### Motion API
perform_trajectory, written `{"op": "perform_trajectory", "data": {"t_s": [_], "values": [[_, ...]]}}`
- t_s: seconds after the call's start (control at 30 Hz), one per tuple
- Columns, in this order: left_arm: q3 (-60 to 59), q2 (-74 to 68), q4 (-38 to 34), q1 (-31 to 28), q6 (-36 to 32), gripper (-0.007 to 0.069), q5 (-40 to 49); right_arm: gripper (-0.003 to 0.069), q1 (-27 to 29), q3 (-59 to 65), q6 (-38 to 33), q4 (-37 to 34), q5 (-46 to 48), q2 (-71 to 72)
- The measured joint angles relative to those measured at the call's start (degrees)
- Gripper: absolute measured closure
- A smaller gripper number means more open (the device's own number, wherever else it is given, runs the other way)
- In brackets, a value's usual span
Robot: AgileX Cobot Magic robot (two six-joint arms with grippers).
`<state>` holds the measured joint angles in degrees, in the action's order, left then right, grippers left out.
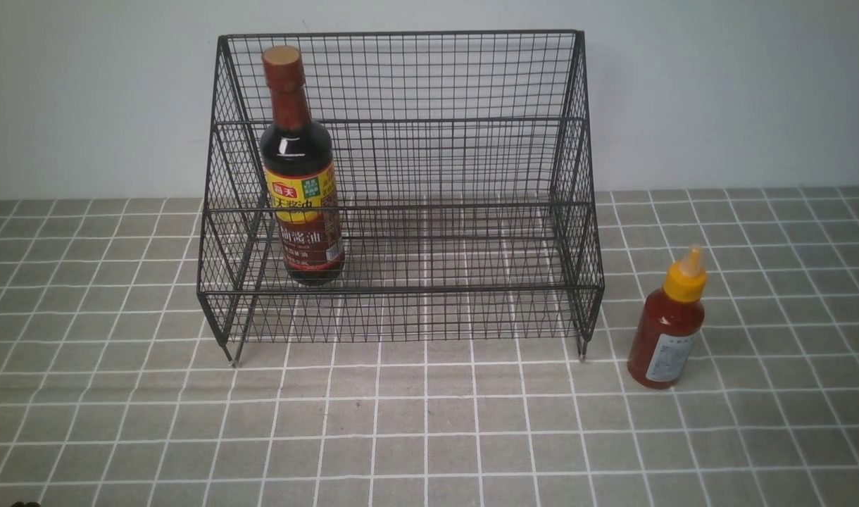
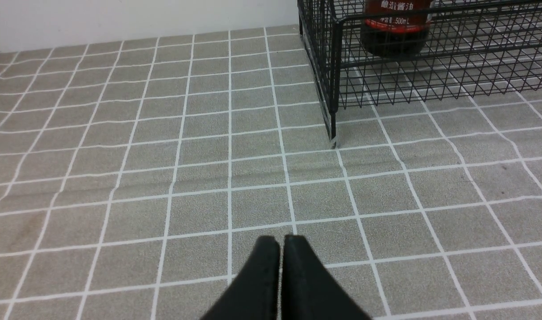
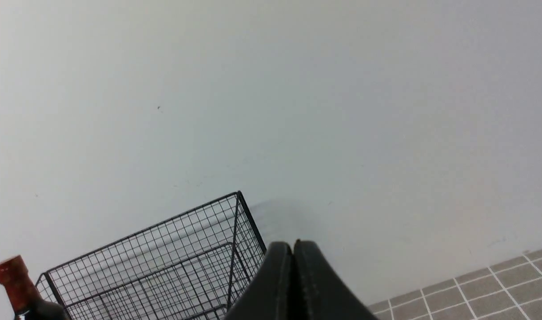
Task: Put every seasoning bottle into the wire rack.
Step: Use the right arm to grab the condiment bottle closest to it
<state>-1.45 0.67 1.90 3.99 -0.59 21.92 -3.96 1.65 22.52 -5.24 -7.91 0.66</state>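
The black wire rack (image 1: 472, 183) stands at the back middle of the tiled table. The tall dark soy sauce bottle (image 1: 301, 169) with a brown cap stands upright inside the rack at its left end; its base shows in the left wrist view (image 2: 395, 26) and its cap in the right wrist view (image 3: 13, 278). The red sauce bottle (image 1: 667, 324) with a yellow nozzle cap stands on the table just right of the rack. My left gripper (image 2: 281, 242) is shut and empty, raised over the table well in front of the rack. My right gripper (image 3: 293, 246) is shut and empty, raised and facing the wall.
A pale wall (image 1: 718, 84) runs close behind the rack. The table is covered by a grey cloth (image 1: 429, 436) with white grid lines. Neither arm shows in the front view.
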Motion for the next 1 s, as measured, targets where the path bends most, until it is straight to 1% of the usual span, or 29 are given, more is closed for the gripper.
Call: {"op": "perform_trajectory", "data": {"t_s": [0.1, 0.17, 0.2, 0.33, 0.43, 0.47, 0.5, 0.63, 0.67, 0.7, 0.77, 0.83, 0.87, 0.9, 0.93, 0.97, 1.0], "values": [[0.0, 0.0, 0.0, 0.0, 0.0, 0.0631, 0.0, 0.0673, 0.0, -0.2, 0.9, 0.0, -4.8, 0.0], [0.0, 0.0, 0.0, 0.0, 0.0, 0.0631, 0.0, 0.0673, 0.0, -2.1, 1.9, 0.0, -3.2, 0.0], [0.0, 0.0, 0.0, 0.0, 0.0, 0.0631, 0.0, 0.0673, 0.0, -5.0, 2.6, 0.1, 0.1, 0.0], [0.0, 0.0, 0.0, 0.0, 0.0, 0.0631, 0.0, 0.0673, -0.4, -17.4, 2.7, 2.0, 17.1, -3.9], [0.0, 0.0, 0.0, 0.0, 0.0, 0.0631, 0.0, 0.0673, -2.6, -29.3, -3.1, 2.1, 36.7, -15.1], [0.0, 0.0, 0.0, 0.0, 0.0, 0.0631, 0.0, 0.0673, -3.0, -30.6, -3.1, 1.9, 37.8, -15.9], [0.0, 0.0, 0.0, 0.0, 0.0, 0.0631, 0.0, 0.0673, -4.7, -37.0, -9.0, 0.5, 50.1, -24.2], [0.0, 0.0, 0.0, 0.0, 0.0, 0.0631, 0.0, 0.0673, -6.4, -46.8, -18.3, -2.5, 64.7, -39.6], [0.0, 0.0, 0.0, 0.0, 0.0, 0.0631, 0.0, 0.0673, -6.4, -47.3, -18.7, -2.6, 65.2, -40.4], [0.0, 0.0, 0.0, 0.0, 0.0, 0.0631, 0.0, 0.0671, -6.4, -50.7, -20.9, -2.8, 67.6, -46.2], [0.0, 0.0, 0.0, 0.0, 0.0, 0.0631, 0.0, 0.0662, -6.4, -53.9, -22.0, -2.8, 68.3, -51.7], [0.0, 0.0, 0.0, 0.0, 0.0, 0.0631, 0.0, 0.0635, -6.4, -57.0, -22.5, -2.8, 68.4, -57.6], [0.0, 0.0, 0.0, 0.0, 0.0, 0.0631, 0.0, 0.0605, -6.4, -59.4, -23.0, -2.8, 68.4, -62.3], [0.0, 0.0, 0.0, 0.0, 0.0, 0.0631, 0.0, 0.06, -6.4, -59.4, -23.2, -2.8, 68.4, -62.9], [0.0, 0.0, 0.0, 0.0, 0.0, 0.0631, 0.0, 0.0545, -6.4, -61.6, -24.0, -2.8, 68.3, -66.9], [0.0, 0.0, 0.0, 0.0, 0.0, 0.0631, 0.0, 0.0538, -6.4, -61.8, -24.2, -2.8, 68.2, -67.4], [0.0, 0.0, 0.0, 0.0, 0.0, 0.0631, 0.0, 0.0475, -6.4, -63.3, -25.0, -3.0, 67.5, -71.2]]}}
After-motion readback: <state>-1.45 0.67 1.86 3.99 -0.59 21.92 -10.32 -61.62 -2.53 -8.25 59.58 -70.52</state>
